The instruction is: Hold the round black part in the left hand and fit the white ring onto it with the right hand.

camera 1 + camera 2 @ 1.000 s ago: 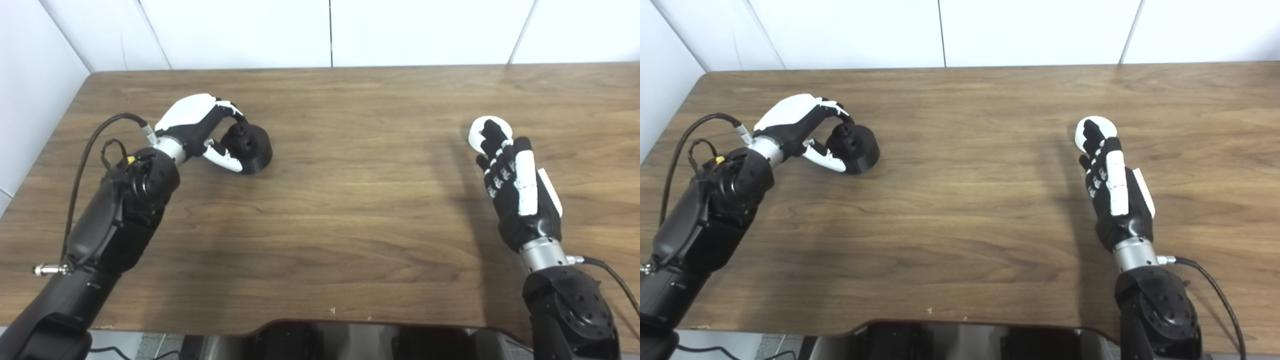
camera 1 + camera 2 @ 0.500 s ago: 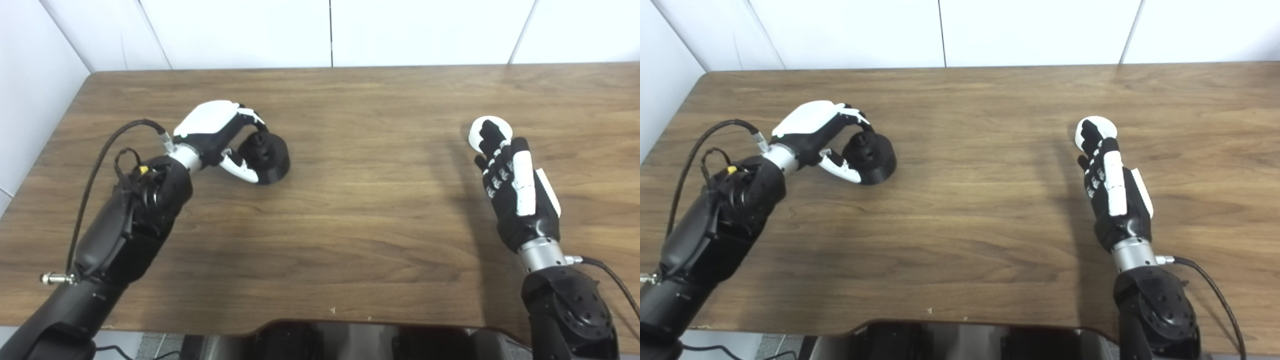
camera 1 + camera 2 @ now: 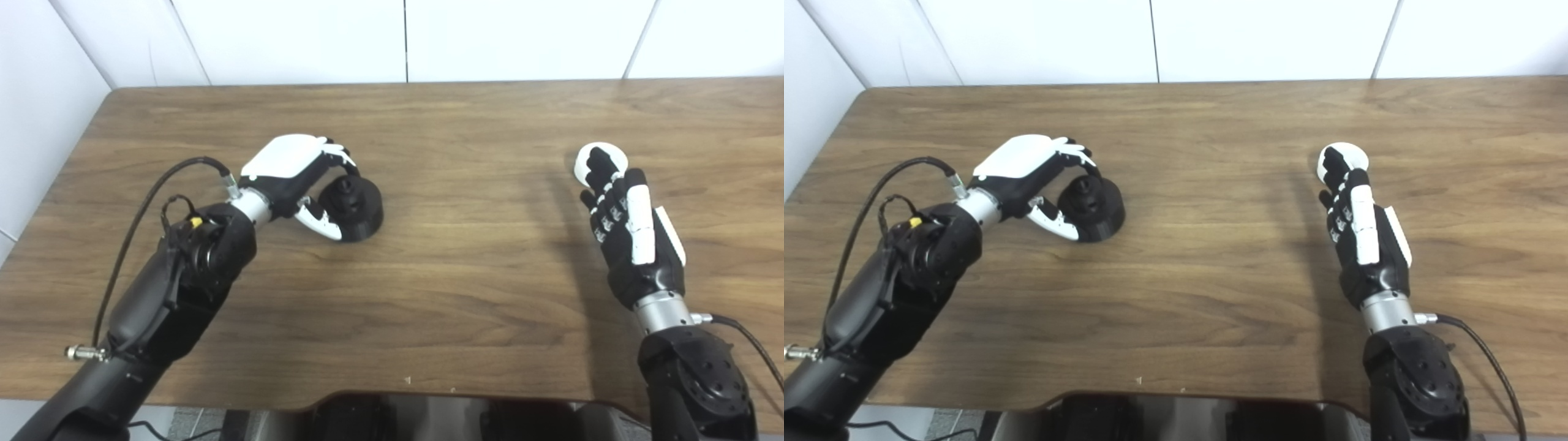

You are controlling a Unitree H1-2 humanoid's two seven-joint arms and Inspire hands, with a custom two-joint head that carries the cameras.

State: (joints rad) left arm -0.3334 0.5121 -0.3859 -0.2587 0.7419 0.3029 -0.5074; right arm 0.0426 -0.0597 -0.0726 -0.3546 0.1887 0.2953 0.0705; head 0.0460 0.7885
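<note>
Left hand (image 3: pixel 288 174) curls fingers and thumb around the round black plastic part (image 3: pixel 353 208), which sits on the brown wooden worktop (image 3: pixel 465 257) left of centre. Right hand (image 3: pixel 631 229), fingers nearly straight, hovers above the small white ring (image 3: pixel 597 160) lying far right, ungrasped. Judged step: moving the black part; next, pinch the ring.

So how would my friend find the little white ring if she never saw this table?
Start at the brown wooden table and look to its right side, where the right hand reaches forward. Its dark fingertips lie over the white ring. It is the only small white round thing; the round black part sits just left of centre.
</note>
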